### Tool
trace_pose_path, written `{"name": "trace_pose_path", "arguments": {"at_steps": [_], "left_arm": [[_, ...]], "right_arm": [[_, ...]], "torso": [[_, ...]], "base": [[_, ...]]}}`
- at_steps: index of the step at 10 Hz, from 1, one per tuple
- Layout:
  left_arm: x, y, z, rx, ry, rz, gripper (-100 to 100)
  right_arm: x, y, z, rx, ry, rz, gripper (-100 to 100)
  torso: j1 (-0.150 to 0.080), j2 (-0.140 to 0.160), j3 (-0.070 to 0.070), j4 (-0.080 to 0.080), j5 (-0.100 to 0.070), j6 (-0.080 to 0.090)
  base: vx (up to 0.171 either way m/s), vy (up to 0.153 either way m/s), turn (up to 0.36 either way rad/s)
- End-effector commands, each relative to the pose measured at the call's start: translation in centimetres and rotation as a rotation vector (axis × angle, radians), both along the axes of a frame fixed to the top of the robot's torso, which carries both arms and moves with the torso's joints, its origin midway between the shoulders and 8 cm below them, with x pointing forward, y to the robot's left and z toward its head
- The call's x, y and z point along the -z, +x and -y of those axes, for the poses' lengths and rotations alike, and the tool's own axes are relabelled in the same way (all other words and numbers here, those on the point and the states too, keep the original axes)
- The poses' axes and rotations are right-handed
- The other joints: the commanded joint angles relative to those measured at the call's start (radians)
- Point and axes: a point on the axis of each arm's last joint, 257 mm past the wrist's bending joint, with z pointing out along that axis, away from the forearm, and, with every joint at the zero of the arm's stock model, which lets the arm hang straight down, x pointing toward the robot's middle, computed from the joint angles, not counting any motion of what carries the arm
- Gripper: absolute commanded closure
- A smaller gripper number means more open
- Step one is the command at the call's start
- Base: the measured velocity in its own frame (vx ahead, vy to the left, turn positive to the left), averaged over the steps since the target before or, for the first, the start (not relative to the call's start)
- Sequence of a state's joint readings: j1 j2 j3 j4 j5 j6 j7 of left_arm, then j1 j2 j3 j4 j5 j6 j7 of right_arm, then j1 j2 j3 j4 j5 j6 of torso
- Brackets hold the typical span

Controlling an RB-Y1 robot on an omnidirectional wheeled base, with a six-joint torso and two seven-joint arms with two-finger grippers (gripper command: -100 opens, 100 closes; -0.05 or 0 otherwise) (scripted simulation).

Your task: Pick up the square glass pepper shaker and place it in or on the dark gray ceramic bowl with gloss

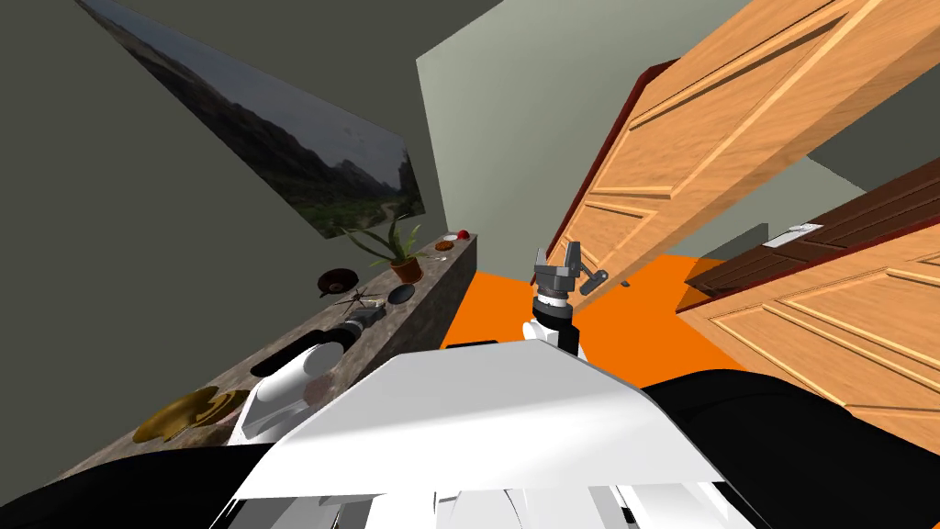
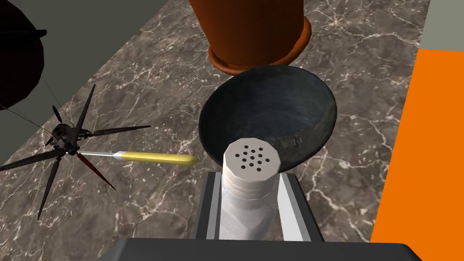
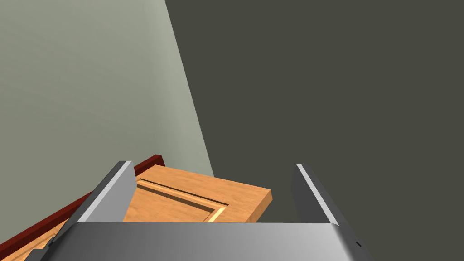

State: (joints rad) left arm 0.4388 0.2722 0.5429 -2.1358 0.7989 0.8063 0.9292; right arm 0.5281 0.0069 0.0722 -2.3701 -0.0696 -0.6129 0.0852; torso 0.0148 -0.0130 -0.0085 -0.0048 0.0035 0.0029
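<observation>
The pale grey, square-bodied pepper shaker, with its faceted cap and ring of small holes, stands upright between the two blades of the left gripper, which press its sides in a firm clench. Its cap overlaps the near rim of the glossy dark grey round bowl, so the shaker sits just short of the bowl; whether its base is clear of the dark veined marble counter is hidden by the gripper body. I judge the pick done and the carry to the bowl in hand. The next move calls for a short advance over the rim, with the base high enough to clear it, then a gentle lowering into the hollow before the blades part. Just behind the bowl stands a terracotta round plant pot, so the advance should stop short of it. Beside the bowl lies a yellow-handled tool, its tip by a separate black-spoked object. The right gripper hangs idle, blades spread wide and holding nothing
</observation>
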Motion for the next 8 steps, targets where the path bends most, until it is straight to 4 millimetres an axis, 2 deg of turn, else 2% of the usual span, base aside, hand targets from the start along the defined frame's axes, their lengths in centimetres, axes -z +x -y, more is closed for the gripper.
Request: {"name": "trace_pose_path", "arguments": {"at_steps": [1,4,5,6,8], "left_arm": [[-0.5,0.7,1.2,0.030,-0.002,0.021,100],[-1.1,1.8,3.2,0.080,-0.006,0.054,100],[-1.0,1.7,2.5,0.070,-0.005,0.047,100],[-1.2,1.8,2.5,0.073,-0.003,0.052,-100],[-1.3,1.8,2.5,0.073,-0.003,0.052,-100]], "right_arm": [[0.0,0.0,0.0,0.000,0.000,0.000,0],[0.0,0.0,0.0,0.000,0.000,0.000,0],[0.0,0.0,0.0,0.000,0.000,0.000,0],[0.0,0.0,0.0,0.000,0.000,0.000,0],[0.0,0.0,0.0,0.000,0.000,0.000,0]], "torso": [[0.000,0.000,0.000,0.000,0.000,0.000],[0.003,-0.003,-0.002,-0.001,0.001,0.000],[0.003,-0.003,-0.002,-0.001,0.001,0.000],[-0.002,0.002,0.000,-0.001,0.001,-0.003],[-0.008,0.007,0.004,0.001,-0.001,-0.003]], "base": [[0.179,0.157,-0.211],[0.134,0.176,-0.240],[0.054,0.081,-0.070],[0.013,0.016,0.004],[0.003,0.003,-0.001]]}}
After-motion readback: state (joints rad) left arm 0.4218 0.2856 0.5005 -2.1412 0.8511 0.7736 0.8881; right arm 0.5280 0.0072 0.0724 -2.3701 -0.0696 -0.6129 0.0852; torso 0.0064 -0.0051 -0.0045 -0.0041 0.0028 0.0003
